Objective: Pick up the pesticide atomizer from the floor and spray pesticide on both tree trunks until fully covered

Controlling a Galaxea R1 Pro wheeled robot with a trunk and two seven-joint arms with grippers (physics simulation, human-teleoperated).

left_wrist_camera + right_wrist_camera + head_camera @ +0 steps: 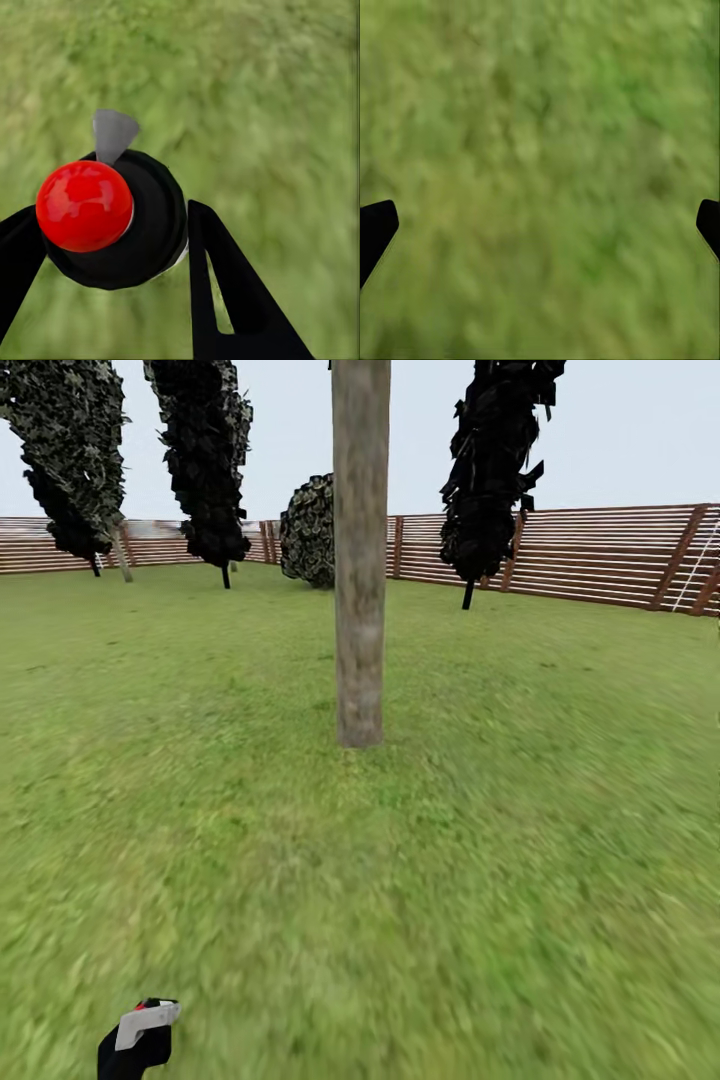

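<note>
One tree stands straight ahead on the garden lawn [520,780], its trunk [360,560] a thick bare pale grey-brown column a few metres off. The pesticide atomizer [147,1022] shows at the head view's lower left, with a grey nozzle on a black body. In the left wrist view it has a shiny red cap [82,204] and a round black body [146,225]. My left gripper [112,255] is shut on that body, with a black finger [225,285] on each side. My right gripper [540,225] hangs open over bare grass, fingertips far apart.
A brown slatted fence [600,555] rings the lawn at the back. Dark cone-shaped cypresses [205,460] [495,470] and a round bush [310,530] stand near it. At far left is a leafy tree with a slim pale stem [120,555]. Open grass lies between me and the trunk.
</note>
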